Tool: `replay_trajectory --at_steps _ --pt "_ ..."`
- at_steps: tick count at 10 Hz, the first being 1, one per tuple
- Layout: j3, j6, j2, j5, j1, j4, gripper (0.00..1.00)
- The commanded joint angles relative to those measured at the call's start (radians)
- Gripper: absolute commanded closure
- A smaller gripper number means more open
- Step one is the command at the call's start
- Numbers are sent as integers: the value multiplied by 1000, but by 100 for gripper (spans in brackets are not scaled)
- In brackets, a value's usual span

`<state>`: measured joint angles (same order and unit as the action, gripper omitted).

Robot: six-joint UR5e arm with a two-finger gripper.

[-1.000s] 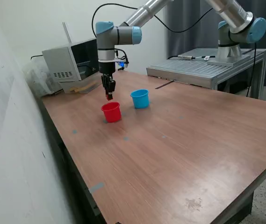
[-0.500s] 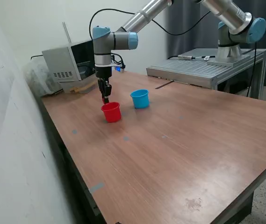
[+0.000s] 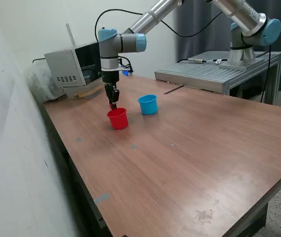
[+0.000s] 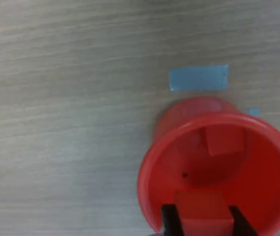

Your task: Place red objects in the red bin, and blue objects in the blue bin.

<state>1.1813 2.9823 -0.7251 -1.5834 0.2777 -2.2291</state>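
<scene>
We see the red cup [image 3: 117, 118] on the wooden table [image 3: 189, 148], one red cube [image 4: 223, 139] already inside. Our gripper [image 3: 112, 104] hangs over it, clamped on a second red cube [image 4: 200, 210]. Rightward stands the light-blue cup [image 3: 148, 104].

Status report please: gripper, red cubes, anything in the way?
Gripper shut on red cube, above red cup. Second red cube already inside. Blue cup beside it. Nothing blocking.

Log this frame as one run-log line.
gripper: shut on red cube, over red cup | second red cube inside cup | blue cup: beside it
</scene>
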Motion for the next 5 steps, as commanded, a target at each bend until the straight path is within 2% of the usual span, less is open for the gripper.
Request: replay_trajectory --at_steps 1,2,3,5 --pt "24 0 -17 -1 -11 8 100" --pt "32 0 -26 0 -15 8 100" --pt "38 0 -28 0 -17 8 0" --pt "40 0 -30 0 -17 8 0"
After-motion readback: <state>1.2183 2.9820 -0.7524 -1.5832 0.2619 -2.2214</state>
